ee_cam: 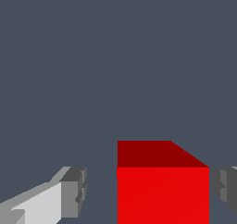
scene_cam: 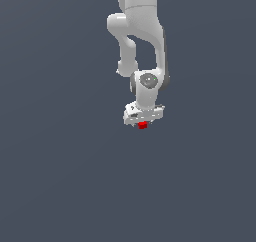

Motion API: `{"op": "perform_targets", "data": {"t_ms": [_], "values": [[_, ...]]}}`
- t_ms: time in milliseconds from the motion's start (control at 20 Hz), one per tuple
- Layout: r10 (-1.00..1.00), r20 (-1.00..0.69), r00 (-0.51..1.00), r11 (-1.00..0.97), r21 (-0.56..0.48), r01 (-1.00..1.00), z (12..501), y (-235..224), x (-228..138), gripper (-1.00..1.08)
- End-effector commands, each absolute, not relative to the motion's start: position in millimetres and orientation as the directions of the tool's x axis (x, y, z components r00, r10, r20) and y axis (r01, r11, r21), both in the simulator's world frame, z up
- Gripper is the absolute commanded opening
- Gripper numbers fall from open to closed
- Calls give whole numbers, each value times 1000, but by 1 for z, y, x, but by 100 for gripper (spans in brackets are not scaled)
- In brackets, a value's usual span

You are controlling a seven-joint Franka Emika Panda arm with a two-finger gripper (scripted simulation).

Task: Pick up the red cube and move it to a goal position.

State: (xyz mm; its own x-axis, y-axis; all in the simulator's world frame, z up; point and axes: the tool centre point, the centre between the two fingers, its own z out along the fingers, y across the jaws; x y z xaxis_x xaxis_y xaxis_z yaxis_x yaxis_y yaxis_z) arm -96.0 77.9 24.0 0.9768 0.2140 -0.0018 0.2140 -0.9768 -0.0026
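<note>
Closest to the wrist camera are the two grey fingertip pads [ee_cam: 74, 193] of the gripper [ee_cam: 147, 190], and the red cube [ee_cam: 162, 195] sits between them. The cube is not centred in the gap: its one side lies near the pad at the frame's right edge, so close that only a thin strip of floor shows between them, while a plain band of dark floor separates its other side from the pad on the white finger. The jaws stand apart, wider than the cube, and they are not clamped on it from both sides. The cube's bright front face fills the lower middle of the wrist picture, with a darker red face slanting away above it.

Beyond the cube, the wrist view shows only the flat slate-grey floor [ee_cam: 115, 56], with no mark or other object on it.

In the exterior view the gripper [scene_cam: 143, 122] hangs a little right of the frame's centre, pointing down, and the red cube [scene_cam: 142, 125] shows as a small red patch peeking out just under the white hand, at its lower edge. Whether the cube rests on the floor or is raised off it cannot be told from this view. Above the hand, the white arm [scene_cam: 142, 31] rises through its wrist and elbow joints to the top edge of the frame, against the same even grey ground [scene_cam: 50, 161].
</note>
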Motion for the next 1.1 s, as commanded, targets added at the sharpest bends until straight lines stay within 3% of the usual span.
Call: {"op": "perform_targets", "data": {"t_ms": [0,350,400,1050], "values": [[219,0,976,-976,-1,219,19,79,-98,100],[218,0,976,-976,0,218,20,78,-97,100],[218,0,976,-976,0,218,20,78,-97,-100],[217,0,976,-976,0,217,22,78,-97,-100]]}}
